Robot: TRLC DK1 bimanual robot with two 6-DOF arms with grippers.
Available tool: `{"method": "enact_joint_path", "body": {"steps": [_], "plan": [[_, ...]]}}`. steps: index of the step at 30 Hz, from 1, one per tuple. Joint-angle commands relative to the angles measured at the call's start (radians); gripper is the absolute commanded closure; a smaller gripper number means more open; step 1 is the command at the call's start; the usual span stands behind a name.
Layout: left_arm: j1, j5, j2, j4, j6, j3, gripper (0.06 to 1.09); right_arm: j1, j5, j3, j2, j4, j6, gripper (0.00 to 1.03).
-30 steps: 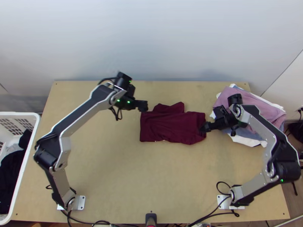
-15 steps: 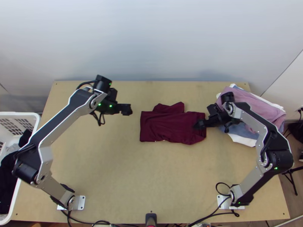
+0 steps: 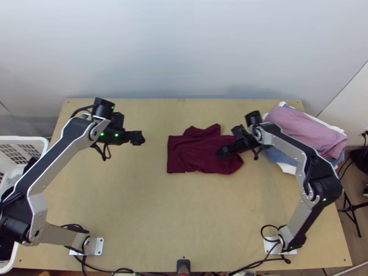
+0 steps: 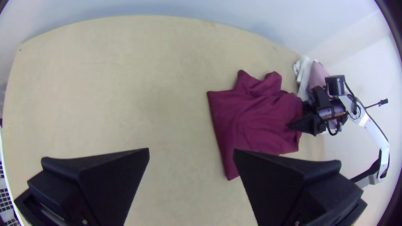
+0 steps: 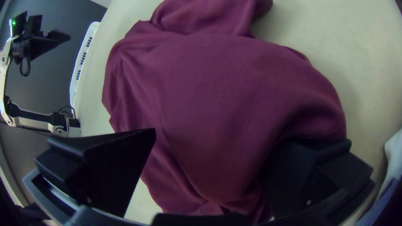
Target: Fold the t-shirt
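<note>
In the top view my left gripper is left of the maroon t-shirt, apart from it; in its wrist view the left gripper stands open with nothing between its fingers. My right gripper is over the right part of the shirt. Seen from its wrist, the right gripper is open, one finger above the cloth and the other finger partly hidden beneath the shirt's edge. The shirt lies as a folded, wrinkled rectangle, with a smaller flap sticking out at its far side.
A pile of pink, blue and white cloths lies at the table's right. Beyond the left edge stands a white basket with dark cloth inside. Bare table surrounds the shirt's near and left sides.
My left gripper has moved left, away from the shirt. The right gripper has moved left from the shirt's right edge onto it, and the shirt has shifted slightly left, its right end most.
</note>
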Motion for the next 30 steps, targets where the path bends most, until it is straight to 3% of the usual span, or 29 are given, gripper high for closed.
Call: {"method": "enact_joint_path", "body": {"steps": [1, 3, 6, 7, 15, 19, 30], "plan": [[0.050, 0.001, -0.077, -0.011, 0.019, -0.083, 0.10, 0.074, 0.007, 0.059, 0.053, 0.021, 0.048, 0.20], [0.051, 0.001, -0.092, -0.018, 0.019, -0.095, 0.10, 0.072, 0.007, 0.074, 0.054, 0.029, 0.051, 0.44], [0.053, -0.001, -0.118, -0.034, 0.018, -0.103, 0.10, 0.066, 0.007, 0.068, 0.062, 0.093, 0.082, 0.92], [0.058, -0.001, -0.124, -0.035, 0.018, -0.108, 0.10, 0.063, 0.007, 0.060, 0.062, 0.112, 0.091, 1.00], [0.120, -0.003, -0.161, -0.052, 0.032, -0.132, 0.10, 0.103, -0.023, 0.070, -0.110, 0.069, 0.102, 1.00], [0.134, -0.003, -0.166, -0.057, 0.042, -0.148, 0.10, 0.103, -0.024, 0.163, -0.225, -0.028, 0.109, 1.00], [0.160, -0.006, -0.163, -0.078, 0.114, -0.194, 0.10, 0.005, -0.026, 0.311, -0.364, -0.138, 0.135, 1.00]]}}
